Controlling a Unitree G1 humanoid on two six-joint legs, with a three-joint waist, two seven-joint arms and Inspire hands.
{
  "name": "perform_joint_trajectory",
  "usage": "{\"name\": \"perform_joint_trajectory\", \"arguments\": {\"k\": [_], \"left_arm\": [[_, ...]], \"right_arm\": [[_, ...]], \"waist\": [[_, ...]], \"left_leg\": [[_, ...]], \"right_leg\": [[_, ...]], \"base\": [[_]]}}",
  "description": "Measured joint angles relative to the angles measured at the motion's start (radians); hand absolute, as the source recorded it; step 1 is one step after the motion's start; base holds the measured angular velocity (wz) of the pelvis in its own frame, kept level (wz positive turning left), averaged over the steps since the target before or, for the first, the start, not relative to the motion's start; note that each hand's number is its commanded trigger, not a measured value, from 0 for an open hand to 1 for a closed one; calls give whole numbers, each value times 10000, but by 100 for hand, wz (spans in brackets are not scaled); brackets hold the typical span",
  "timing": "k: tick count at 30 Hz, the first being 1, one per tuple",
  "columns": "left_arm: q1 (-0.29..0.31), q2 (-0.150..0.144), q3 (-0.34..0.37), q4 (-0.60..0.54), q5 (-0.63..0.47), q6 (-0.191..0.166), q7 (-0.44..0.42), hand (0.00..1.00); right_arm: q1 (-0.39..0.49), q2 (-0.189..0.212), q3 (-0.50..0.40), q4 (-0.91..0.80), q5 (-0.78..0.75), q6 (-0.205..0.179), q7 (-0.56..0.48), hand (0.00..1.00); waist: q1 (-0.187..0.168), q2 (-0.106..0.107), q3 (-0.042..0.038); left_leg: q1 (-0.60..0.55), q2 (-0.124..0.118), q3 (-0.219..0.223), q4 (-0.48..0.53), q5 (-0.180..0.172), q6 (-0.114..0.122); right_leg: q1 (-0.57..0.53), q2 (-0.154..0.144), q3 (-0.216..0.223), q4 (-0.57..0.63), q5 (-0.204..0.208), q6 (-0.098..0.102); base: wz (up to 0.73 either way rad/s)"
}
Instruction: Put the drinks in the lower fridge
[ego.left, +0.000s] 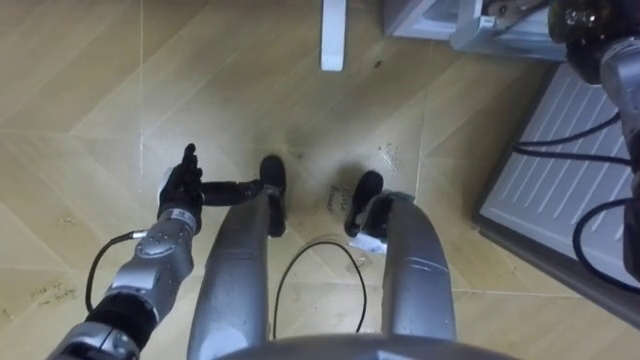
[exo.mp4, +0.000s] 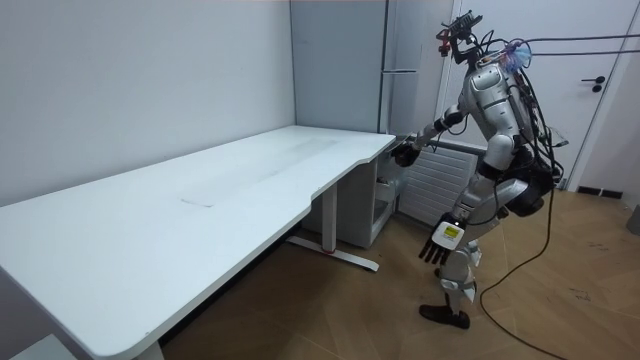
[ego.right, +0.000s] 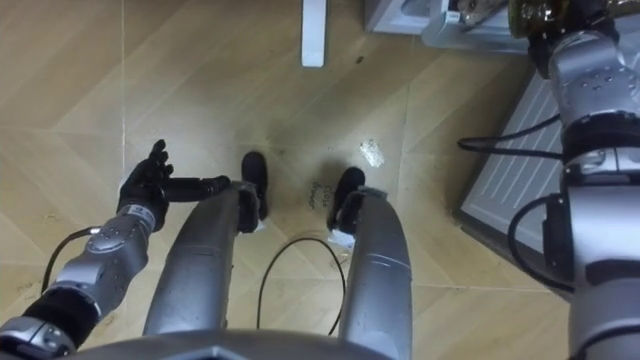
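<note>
I stand on the wooden floor by the white desk (exo.mp4: 200, 190) and the tall grey fridge (exo.mp4: 400, 50). My left hand (ego.left: 183, 185) hangs low by my left leg, with its dark fingers straight and holding nothing. My right arm reaches forward and up to the top right, where my right hand (ego.right: 545, 15) sits at the picture's edge. In the room view my right hand (exo.mp4: 405, 153) is by the desk's corner in front of the fridge. A small brownish thing (ego.right: 478, 10) lies right beside that hand; I cannot tell what it is.
A white ribbed panel (ego.left: 560, 160) lies low at my right with dark cables across it. A white desk foot (ego.left: 333, 35) and a grey cabinet (ego.left: 430, 15) are ahead. Shiny scuff marks show on the floor.
</note>
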Motion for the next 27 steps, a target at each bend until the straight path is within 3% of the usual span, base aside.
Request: {"name": "perform_joint_trajectory", "arguments": {"k": [3, 4, 5, 6, 7, 8, 22, 27], "left_arm": [[145, 0, 11, 1, -7, 0, 0, 0], [188, 0, 3, 0, -6, 0, -4, 0], [203, 0, 3, 0, -6, 0, -4, 0], [221, 0, 3, 0, -1, -1, -5, 0], [230, 8, 4, 0, 6, -1, -10, 0], [233, 14, 4, 0, 7, -2, -15, 0], [323, 74, -199, -103, -4, -45, -15, 0], [660, 151, -251, -551, -14, -57, -15, 0]], "right_arm": [[-7, 0, 5, -4, 47, 0, -26, 100], [-7, 0, 5, -19, 67, 0, -81, 93], [-7, 0, 6, -40, 73, 0, -121, 52], [-13, 0, 5, -45, 120, -1, -143, 43], [-36, 0, 5, -52, 198, -5, -188, 10], [-55, 0, 5, -58, 253, -9, -221, 0], [-209, 0, 7, 19, 566, -49, -407, 0], [-220, 0, 7, 57, 985, -115, -159, 0]], "waist": [[17, 0, -1], [17, -1, -1], [17, -1, -1], [22, -1, -1], [28, -1, -1], [27, -1, -1], [49, -9, -2], [49, -14, 1]], "left_leg": [[-14, 17, 0, 40, 0, -1], [-15, 12, 1, 48, 0, -1], [-15, 11, 2, 51, 0, -1], [-15, 14, 6, 57, 0, -1], [-16, 20, 10, 65, -1, -1], [-16, 21, 12, 66, -1, -1], [-21, 45, 36, 116, -25, -5], [-57, 120, 66, 365, -170, 5]], "right_leg": [[-12, 0, -14, 38, 6, -20], [-19, 0, 2, 58, 5, -19], [-21, 0, 4, 63, 5, -18], [-21, 0, 6, 70, 5, -18], [-22, 2, 4, 71, 6, -20], [-22, 2, 4, 71, 6, -20], [-14, -49, -63, 80, 19, -65], [-10, -67, -104, 238, -61, -108]], "base": [[0], [0], [0], [0], [0], [0], [0], [-1]]}}
